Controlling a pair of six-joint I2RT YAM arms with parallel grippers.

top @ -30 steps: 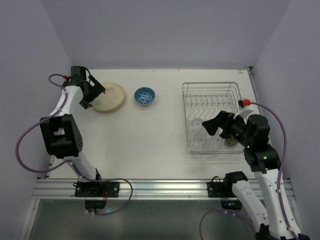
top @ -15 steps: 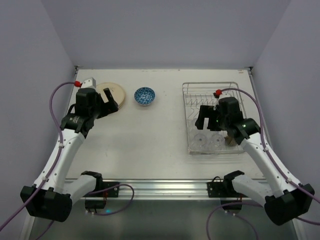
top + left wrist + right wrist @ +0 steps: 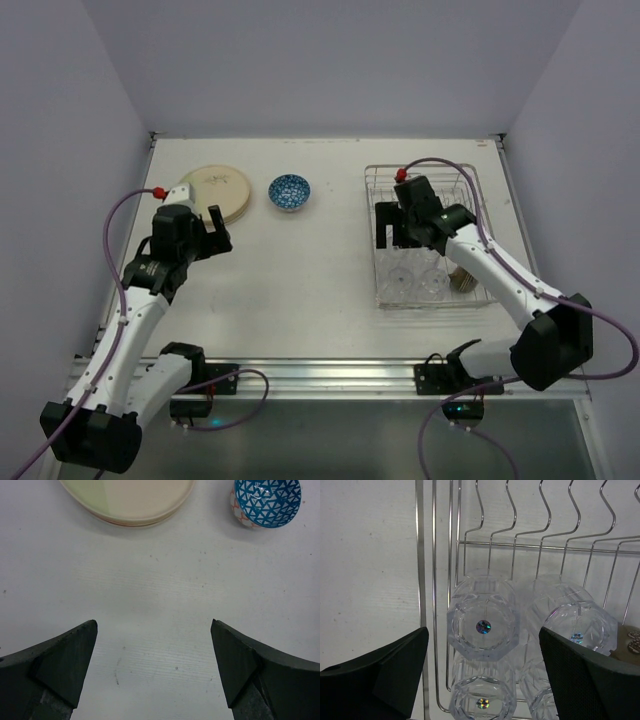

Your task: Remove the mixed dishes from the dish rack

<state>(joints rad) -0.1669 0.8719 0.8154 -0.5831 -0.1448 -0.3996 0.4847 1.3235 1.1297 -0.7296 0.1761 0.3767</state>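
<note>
Has swung the right gripper (image 3: 482, 637) in over the rack (image 3: 422, 555), jaws wide apart above a glass (image 3: 484, 626) sitting inside, and pulled the left gripper (image 3: 152, 627), jaws apart and empty, back from the plates (image 3: 135, 500) and bowl (image 3: 267, 500) on the table (image 3: 160, 595), so likely that glass next.

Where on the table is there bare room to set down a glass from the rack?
Bare table runs between the blue bowl and the dish rack, and across the near middle. Crowded: far-left corner with plates; rack's near half with glasses.
</note>
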